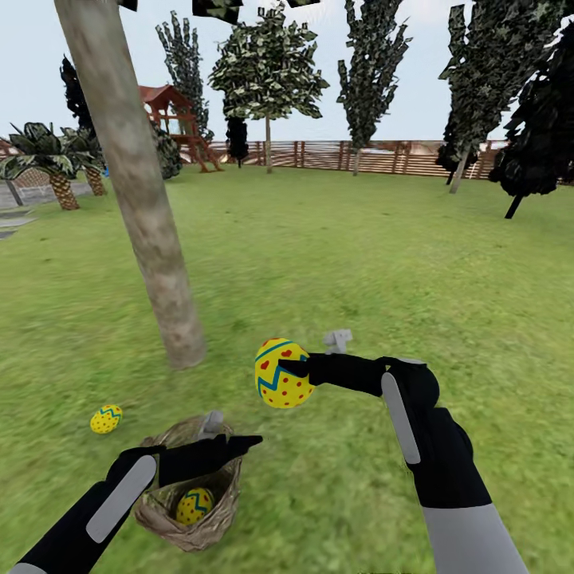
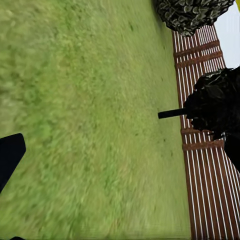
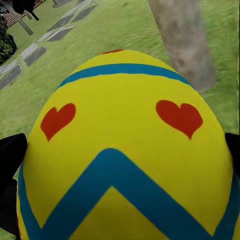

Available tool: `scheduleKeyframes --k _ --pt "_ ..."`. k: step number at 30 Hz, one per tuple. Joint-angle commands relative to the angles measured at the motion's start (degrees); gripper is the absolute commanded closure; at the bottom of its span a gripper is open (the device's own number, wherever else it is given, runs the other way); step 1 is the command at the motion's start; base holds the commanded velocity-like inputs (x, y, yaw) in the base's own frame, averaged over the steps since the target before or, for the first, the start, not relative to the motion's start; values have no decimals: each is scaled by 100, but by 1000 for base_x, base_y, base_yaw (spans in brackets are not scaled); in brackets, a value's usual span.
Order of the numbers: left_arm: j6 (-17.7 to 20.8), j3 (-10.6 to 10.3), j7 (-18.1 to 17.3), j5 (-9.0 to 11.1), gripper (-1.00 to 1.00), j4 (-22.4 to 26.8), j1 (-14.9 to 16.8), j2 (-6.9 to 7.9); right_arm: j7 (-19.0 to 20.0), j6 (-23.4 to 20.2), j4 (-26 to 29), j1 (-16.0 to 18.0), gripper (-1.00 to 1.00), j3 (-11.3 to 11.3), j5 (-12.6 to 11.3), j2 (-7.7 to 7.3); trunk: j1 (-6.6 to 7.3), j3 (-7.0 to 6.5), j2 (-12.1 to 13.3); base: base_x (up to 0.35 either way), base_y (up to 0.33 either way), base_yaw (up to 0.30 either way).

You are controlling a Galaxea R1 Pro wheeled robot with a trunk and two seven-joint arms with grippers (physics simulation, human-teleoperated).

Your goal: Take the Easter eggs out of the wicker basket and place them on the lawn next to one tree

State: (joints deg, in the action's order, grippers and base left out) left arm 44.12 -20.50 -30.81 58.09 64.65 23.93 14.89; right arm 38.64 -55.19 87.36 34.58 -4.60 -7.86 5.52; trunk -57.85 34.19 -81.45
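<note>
My right gripper (image 1: 288, 370) is shut on a yellow Easter egg (image 1: 281, 374) with blue zigzags and red hearts, held above the lawn (image 1: 343, 255) to the right of the tree (image 1: 151, 231). Up close, that egg (image 3: 125, 145) sits between the dark fingers (image 3: 9, 160). A second egg (image 1: 106, 418) lies on the grass left of the wicker basket (image 1: 209, 528), near the trunk's base. A third egg (image 1: 194, 505) rests inside the basket. My left gripper (image 1: 229, 437) hovers over the basket's rim, open and holding nothing; one finger (image 2: 9, 156) shows against grass.
Palms (image 1: 56, 163) and grey paving (image 1: 16, 219) lie at the far left, with a wooden playset (image 1: 179, 119) behind. A slatted fence (image 1: 375, 155) and dark trees (image 1: 538, 119) close off the back. Open grass stretches to the right of the trunk.
</note>
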Motion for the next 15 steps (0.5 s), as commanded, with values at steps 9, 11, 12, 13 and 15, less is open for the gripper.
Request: scheduleKeyframes --k 9,11,12,13,15 --pt "27 -4 5 27 -100 4 7 5 -24 -45 4 5 100 3 -62 2 0 -72 -3 0 -314 -71" --pt "27 -4 3 27 -100 4 7 5 -24 -45 3 5 100 3 -63 2 0 -91 -3 0 -317 -1" --pt "27 -4 3 27 -100 3 6 5 -24 -45 1 5 100 3 -63 2 0 -100 -3 0 -339 -66" --pt "27 -6 3 27 -100 2 5 5 -24 -45 1 5 100 3 -64 2 0 -109 -3 0 -340 -103" --pt "27 1 3 27 -100 4 5 5 -24 -45 0 5 100 3 -62 2 0 -126 -3 0 -341 -190"
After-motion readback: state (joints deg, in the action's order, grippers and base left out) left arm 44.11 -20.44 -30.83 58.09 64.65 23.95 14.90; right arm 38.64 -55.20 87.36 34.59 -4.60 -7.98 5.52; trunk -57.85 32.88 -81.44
